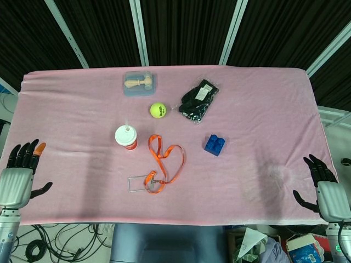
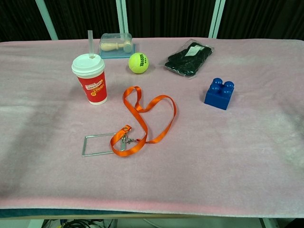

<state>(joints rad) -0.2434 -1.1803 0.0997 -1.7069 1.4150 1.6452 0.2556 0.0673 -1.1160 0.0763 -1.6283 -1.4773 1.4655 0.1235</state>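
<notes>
My left hand point(image 1: 19, 178) hovers at the table's near left corner, fingers spread, holding nothing. My right hand point(image 1: 322, 189) is at the near right corner, fingers spread and empty. Neither hand shows in the chest view. A red cup with white lid and straw point(image 1: 126, 137) point(image 2: 91, 79) stands upright left of centre, well apart from the left hand. An orange lanyard with a clear badge holder point(image 1: 160, 167) point(image 2: 137, 122) lies just beside it.
A yellow tennis ball point(image 1: 158, 110) point(image 2: 138, 62), a blue brick point(image 1: 215, 144) point(image 2: 219, 93), a bag of black items point(image 1: 198, 99) point(image 2: 189, 58) and a clear box with a wooden piece point(image 1: 139, 84) point(image 2: 115, 45) lie on the pink cloth point(image 1: 258, 109).
</notes>
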